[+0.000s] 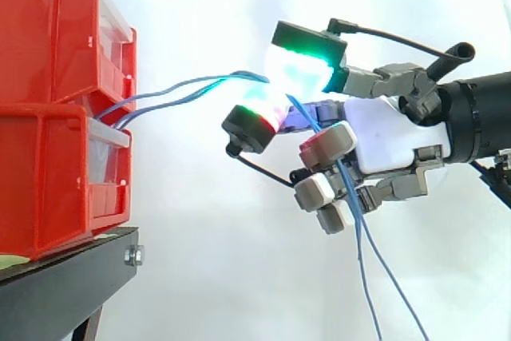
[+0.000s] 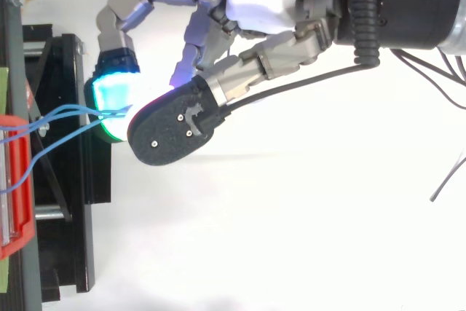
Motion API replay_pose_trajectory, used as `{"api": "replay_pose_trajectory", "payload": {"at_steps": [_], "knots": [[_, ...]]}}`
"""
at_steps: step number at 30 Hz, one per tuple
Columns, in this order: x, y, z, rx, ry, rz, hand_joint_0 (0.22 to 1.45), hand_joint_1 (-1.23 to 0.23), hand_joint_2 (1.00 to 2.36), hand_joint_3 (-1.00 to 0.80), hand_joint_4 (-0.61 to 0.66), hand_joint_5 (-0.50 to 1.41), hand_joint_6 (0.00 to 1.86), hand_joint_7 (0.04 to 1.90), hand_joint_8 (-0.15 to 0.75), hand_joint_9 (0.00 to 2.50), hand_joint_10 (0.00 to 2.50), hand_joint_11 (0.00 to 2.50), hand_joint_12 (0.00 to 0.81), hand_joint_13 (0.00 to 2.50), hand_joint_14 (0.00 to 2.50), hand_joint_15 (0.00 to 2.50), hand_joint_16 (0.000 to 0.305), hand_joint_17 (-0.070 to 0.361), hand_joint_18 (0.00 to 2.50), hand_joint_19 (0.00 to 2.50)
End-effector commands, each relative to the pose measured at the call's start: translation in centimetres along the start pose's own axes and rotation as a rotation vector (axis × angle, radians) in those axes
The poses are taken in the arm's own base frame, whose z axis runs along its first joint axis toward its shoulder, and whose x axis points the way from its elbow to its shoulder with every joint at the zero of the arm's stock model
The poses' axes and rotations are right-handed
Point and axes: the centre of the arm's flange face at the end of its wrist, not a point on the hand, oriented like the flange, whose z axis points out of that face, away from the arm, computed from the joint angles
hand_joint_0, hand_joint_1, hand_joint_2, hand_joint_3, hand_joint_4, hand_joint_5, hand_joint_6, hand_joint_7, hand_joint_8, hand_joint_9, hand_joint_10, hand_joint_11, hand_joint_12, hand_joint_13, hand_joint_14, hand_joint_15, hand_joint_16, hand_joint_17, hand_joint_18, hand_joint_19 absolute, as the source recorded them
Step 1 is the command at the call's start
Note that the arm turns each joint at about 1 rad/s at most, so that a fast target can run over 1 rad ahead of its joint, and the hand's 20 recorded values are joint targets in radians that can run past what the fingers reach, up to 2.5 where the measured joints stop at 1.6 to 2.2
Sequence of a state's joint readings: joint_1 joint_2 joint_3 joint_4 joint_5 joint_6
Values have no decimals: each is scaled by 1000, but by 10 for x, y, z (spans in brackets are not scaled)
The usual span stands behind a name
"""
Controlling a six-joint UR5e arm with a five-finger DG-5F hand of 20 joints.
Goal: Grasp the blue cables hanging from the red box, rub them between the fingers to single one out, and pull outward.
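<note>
Where fingers (image 1: 254,121) clamp blue cables (image 1: 209,81), these stretch near-level from red box (image 1: 48,181).

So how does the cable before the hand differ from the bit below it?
Before the hand, the cables run almost level from the bins; below it they drop steeply. The first stretch is held at both ends, bins and pads; the lower one hangs past the bottom edge. Both are thin and blue.
</note>
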State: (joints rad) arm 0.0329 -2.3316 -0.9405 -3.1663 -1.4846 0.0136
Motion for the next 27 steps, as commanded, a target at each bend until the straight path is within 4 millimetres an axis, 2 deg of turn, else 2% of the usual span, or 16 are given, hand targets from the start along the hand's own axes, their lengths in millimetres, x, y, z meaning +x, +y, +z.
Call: {"api": "replay_pose_trajectory", "payload": {"at_steps": [1,11,15,20,22,24,27], "knots": [[3,-1,0,7,4,-1,657,-812,1011,-338,-146,-148,928,1060,281,1336,25,1034,373,1067,25,753,47,106,895,858],[5,-3,-3,30,6,21,639,-782,1009,-366,-106,-146,922,1048,287,1333,26,1034,376,1068,25,752,48,109,899,861],[6,-11,-5,56,7,21,610,-754,1007,-387,-205,-133,910,1044,256,1346,26,1011,366,1066,27,762,47,107,896,874],[7,-8,-5,56,8,30,597,-715,1007,-389,-229,-123,894,1074,257,1369,27,982,370,1069,25,753,48,107,888,876],[8,-10,-7,73,14,29,626,-745,1009,-363,-200,-124,895,1108,265,1337,27,993,373,1061,27,756,48,108,886,870],[7,-10,-7,78,14,29,667,-794,1011,-335,-150,-147,918,1017,274,1267,26,996,376,1043,27,754,48,109,884,854],[9,-10,-7,80,15,28,708,-824,1010,-352,-166,-155,926,1012,272,1233,26,990,373,1024,27,744,48,109,871,835]]}}
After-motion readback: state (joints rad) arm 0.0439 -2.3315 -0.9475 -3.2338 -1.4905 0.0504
